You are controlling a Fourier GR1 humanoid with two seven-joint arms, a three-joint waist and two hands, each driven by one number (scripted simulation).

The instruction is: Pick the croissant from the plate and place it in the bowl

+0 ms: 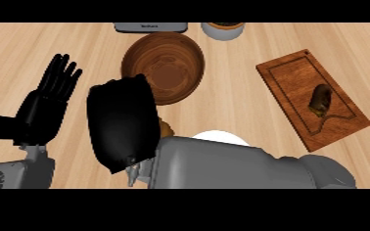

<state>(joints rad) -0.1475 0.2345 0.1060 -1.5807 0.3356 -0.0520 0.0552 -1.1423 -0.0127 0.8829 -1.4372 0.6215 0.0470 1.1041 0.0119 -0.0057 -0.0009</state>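
The right hand (123, 127) sits over the near-middle of the surface (231, 98), back of the hand toward the camera, just short of the near rim of the wooden bowl (165, 66). Its fingers point down and are hidden, so their state cannot be told. A small brown patch shows at the hand's right edge, likely the croissant (165, 127); whether it is held cannot be confirmed. A white sliver of the plate (217, 135) shows beyond the grey right forearm, which covers most of it.

The left hand (45, 103) rests near the left edge, fingers straight and spread, holding nothing.

Other items: a wooden cutting board (303, 78) toward the right edge carries a dark brown food item (321, 100) of unclear kind. At the far edge stand a grey appliance (150, 27) and a white container (222, 30), both partly cut off.

Judgement on progress: the bowl interior appears bare, so placement is not yet done. The croissant appears to be off the plate and close to the bowl. What is left is carrying it over the rim and releasing it.
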